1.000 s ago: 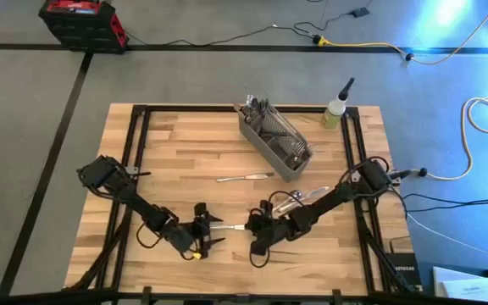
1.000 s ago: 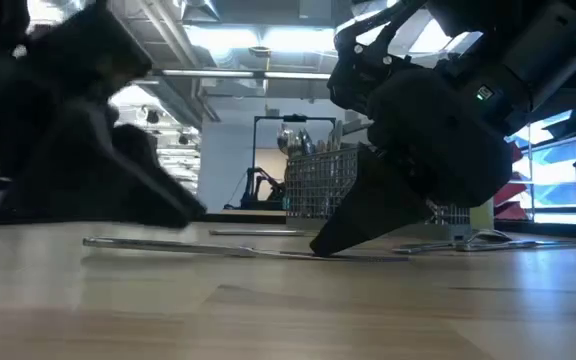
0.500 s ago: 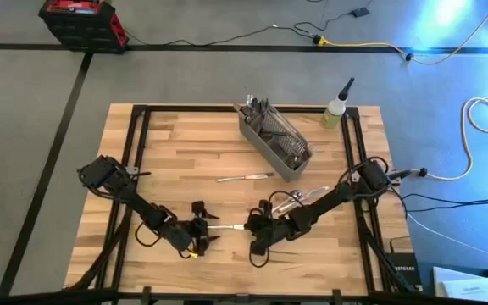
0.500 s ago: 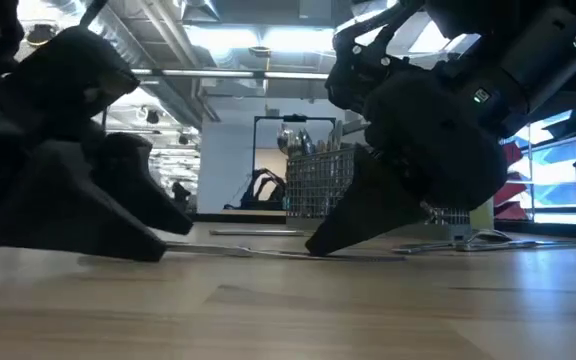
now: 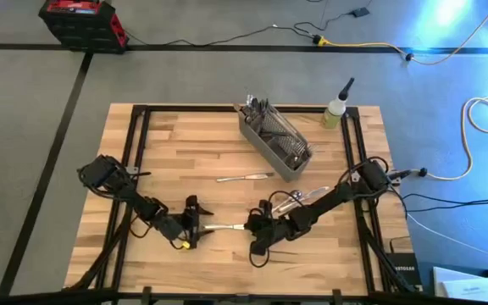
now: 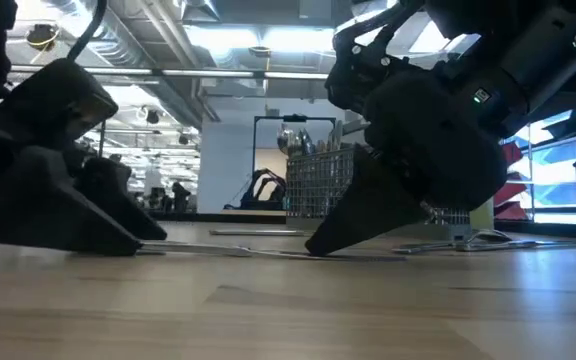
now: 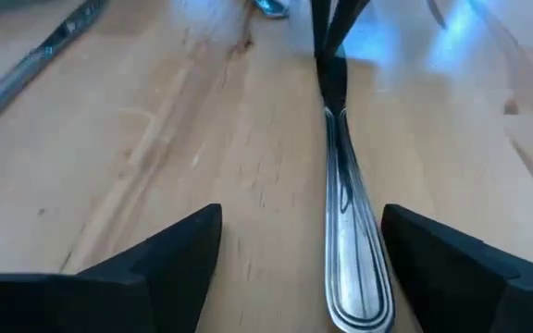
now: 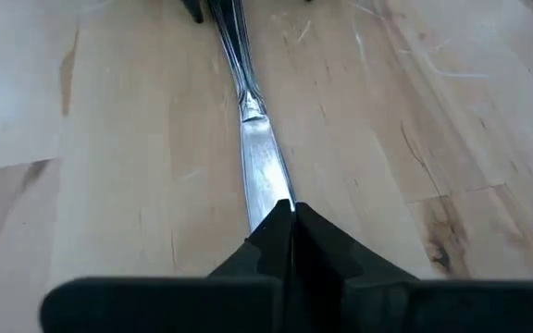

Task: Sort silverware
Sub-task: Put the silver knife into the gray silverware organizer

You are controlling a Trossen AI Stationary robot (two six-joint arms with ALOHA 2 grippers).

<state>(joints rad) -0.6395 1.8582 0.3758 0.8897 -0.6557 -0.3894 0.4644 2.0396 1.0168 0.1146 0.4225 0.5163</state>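
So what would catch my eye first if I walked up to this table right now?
Probably the two dark arms meeting low in the table's front half over one slim utensil: the right gripper is shut on one end, the left gripper open around the other. Behind them stands a mesh basket crammed with silverware.

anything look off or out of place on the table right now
Nothing damaged or spilled. Loose silverware lies outside the mesh basket: one piece alone mid-table, a few by the right arm. The right gripper pinches one end of a knife flat on the wood; the left gripper stands open at the other end.
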